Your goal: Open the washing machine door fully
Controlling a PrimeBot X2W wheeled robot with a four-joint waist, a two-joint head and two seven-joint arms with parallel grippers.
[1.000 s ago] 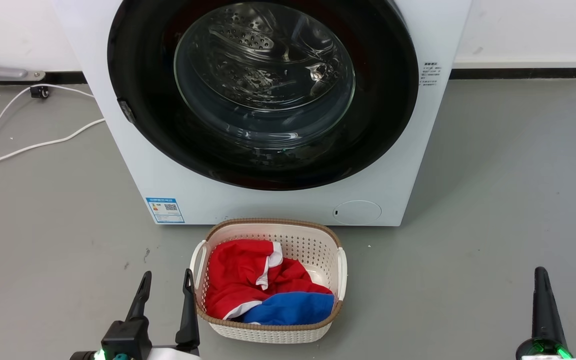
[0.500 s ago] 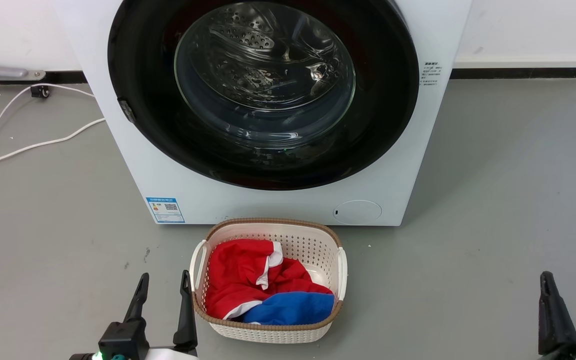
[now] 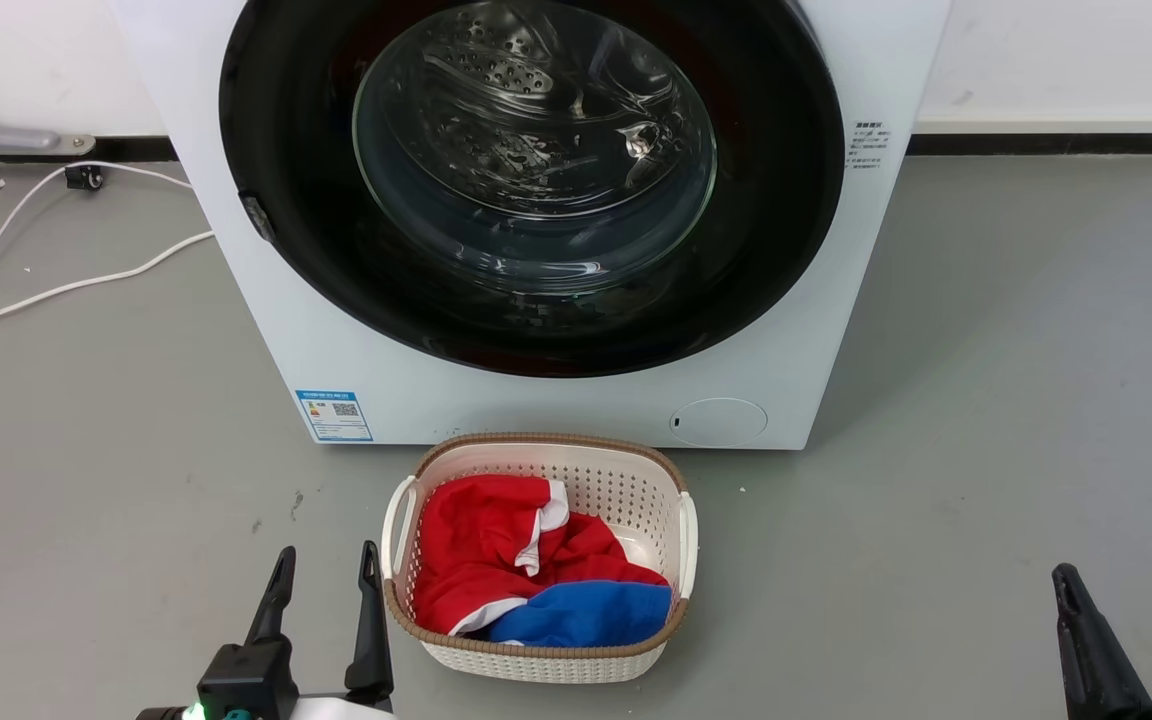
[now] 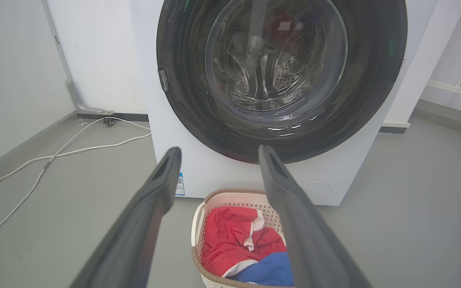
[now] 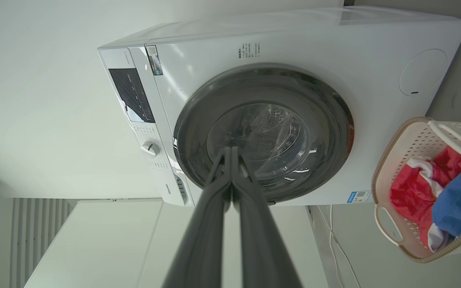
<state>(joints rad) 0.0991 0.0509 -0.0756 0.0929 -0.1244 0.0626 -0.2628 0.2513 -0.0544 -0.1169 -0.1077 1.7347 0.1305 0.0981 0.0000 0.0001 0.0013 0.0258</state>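
Head view: the door [image 3: 534, 190] sits shut on the washing machine [image 3: 536, 415], a laundry basket [image 3: 686, 530] just before it. Left wrist view: the left gripper [image 4: 219, 149] hangs spread, well short, probably ready to hook its edge. Right wrist view: the right gripper [image 5: 230, 151], fingers together, points at the door.

Lower left of the head view: the left gripper [image 3: 327, 548], two long black fingers [image 3: 373, 620] tapering to narrow tips above a boxy black mount [image 3: 248, 680] with a green light [image 3: 198, 711] and a teal spot (white casing [image 3: 336, 708] beneath). Lower right: the right gripper [image 3: 1066, 580], a matte black, blade-like taper. In the wrist views the fingers appear smooth and dark grey.
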